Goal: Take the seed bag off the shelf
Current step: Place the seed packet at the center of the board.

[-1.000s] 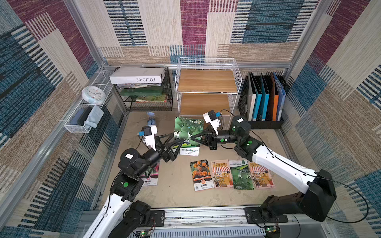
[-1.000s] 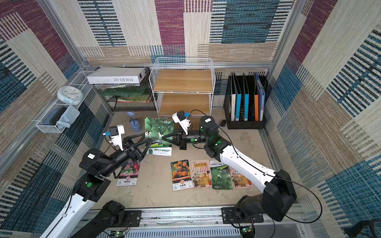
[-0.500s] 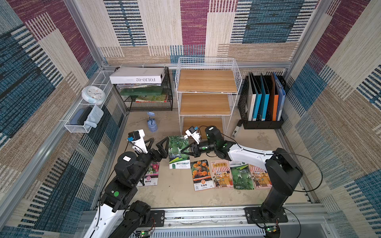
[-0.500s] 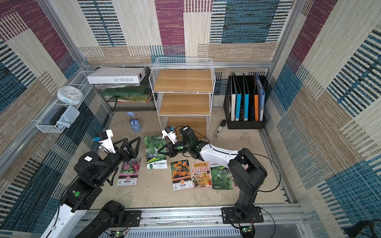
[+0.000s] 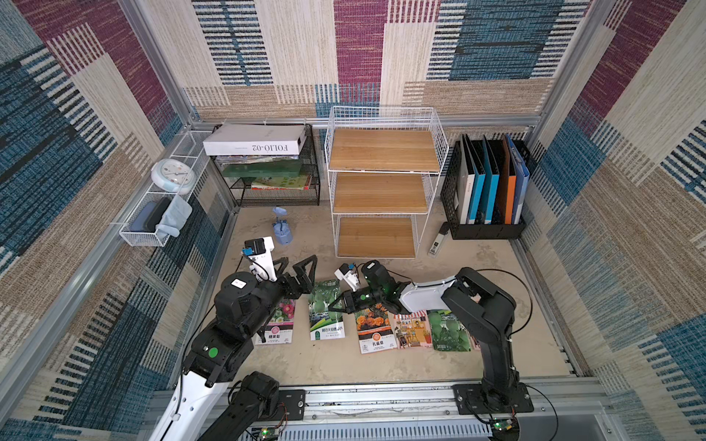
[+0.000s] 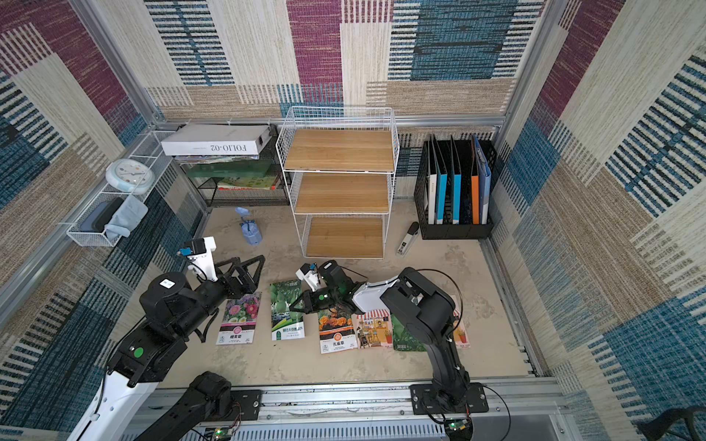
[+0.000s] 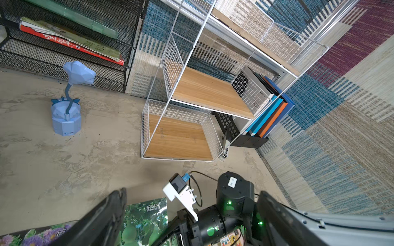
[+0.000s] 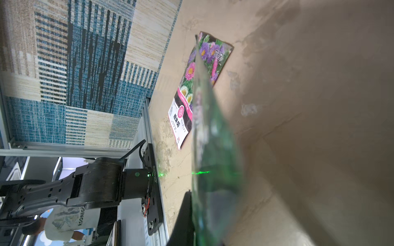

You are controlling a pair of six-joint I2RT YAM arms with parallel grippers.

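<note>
In both top views my right gripper (image 5: 338, 304) is clenched on the right edge of the seed bag (image 5: 324, 310). The green bag is low over the floor (image 5: 477, 275), in front of the shelf (image 5: 382, 187) and well clear of it. It lies between the pink flower packet (image 5: 278, 324) and the orange flower packet (image 5: 372, 328). A narrow strip of bare floor shows on the pink side. My left gripper (image 5: 296, 264) hangs spread wide and empty near the bag's upper left corner, not touching it. I cannot tell whether the bag's far edge rests on the floor.

From my left wrist, open floor runs from the shelf's front edge to the bag (image 7: 145, 221). The picture's bottom edge cuts off its lower part.

From my right wrist, the bag (image 8: 213, 149) sits edge-on and blurred, its print unreadable. It hides part of the pink packet (image 8: 202, 64).
</note>
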